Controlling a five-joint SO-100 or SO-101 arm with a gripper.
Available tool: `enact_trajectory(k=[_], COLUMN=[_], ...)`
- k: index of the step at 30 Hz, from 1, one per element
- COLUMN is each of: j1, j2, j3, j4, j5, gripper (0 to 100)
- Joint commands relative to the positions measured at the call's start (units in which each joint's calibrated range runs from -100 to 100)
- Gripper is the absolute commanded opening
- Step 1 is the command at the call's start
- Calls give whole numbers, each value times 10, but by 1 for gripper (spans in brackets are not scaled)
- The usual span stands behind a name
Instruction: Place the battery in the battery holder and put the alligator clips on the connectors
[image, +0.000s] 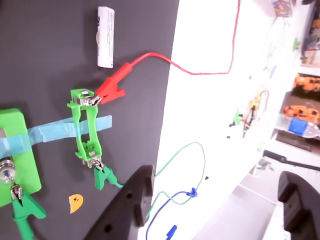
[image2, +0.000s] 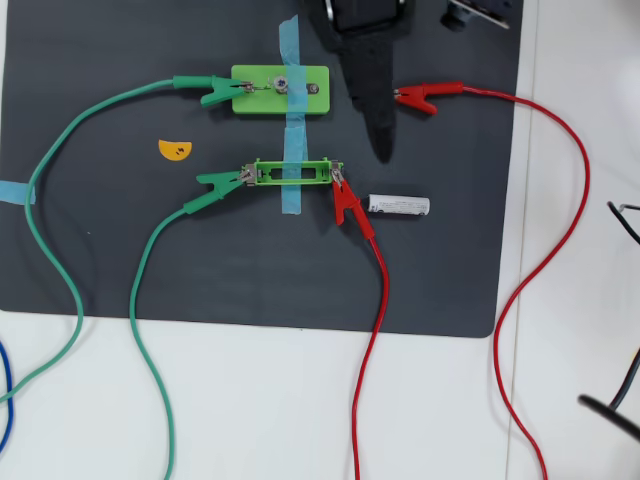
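In the wrist view the battery (image: 105, 36) lies free on the dark mat (image: 45, 65) near its edge, apart from the empty battery holder (image: 86, 128). The gripper (image: 215, 200) hangs spread and holds nothing.

In the overhead view the battery (image2: 399, 205) rests just beside the holder's (image2: 292, 173) red clip (image2: 347, 203). It looks light, rigid, smooth and likely to roll; pinching mid-barrel seems safest.

In the overhead view, battery (image2: 399, 205) lay just right of battery holder (image2: 292, 173); block (image2: 280, 90) sat behind holder.
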Motion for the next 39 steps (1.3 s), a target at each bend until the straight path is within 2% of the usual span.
enact_trajectory(k=[1,4,13,22,30,39], j1=[-77,-124,-134,-173,-173,-125], j2=[179,296,484,565,655,683], j3=[-143,-197,-269,-401,-486,-507], j4=[11,8,4,19,86,111], j5=[-30,-35,-74,-86,-86,-98], gripper=[25,25,25,25,25,25])
